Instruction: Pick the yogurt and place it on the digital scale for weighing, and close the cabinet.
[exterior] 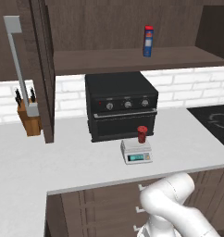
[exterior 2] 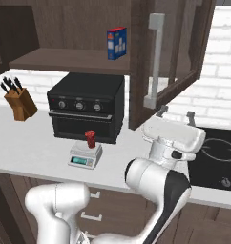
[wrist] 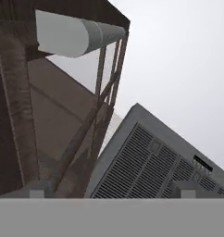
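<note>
Dark-red yogurt (exterior: 142, 134) standing on the digital scale (exterior: 136, 152), in front of the black oven (exterior: 121, 104).
White gripper (exterior 2: 176, 116), fingers spread and holding nothing, points up just below the grey bar handle (exterior 2: 154, 59) of the open cabinet (exterior 2: 177, 52) door, right of the oven. Blue carton (exterior 2: 116, 43) on the shelf above the oven: print unreadable.

Dark-red yogurt (exterior: 142, 134), white scale (exterior: 136, 151) (green display), brown cabinet (exterior 2: 171, 52).

A kitchen: oven (exterior: 121, 105), knife block (exterior: 28, 115), probably a cooktop (exterior 2: 215, 155)
</note>
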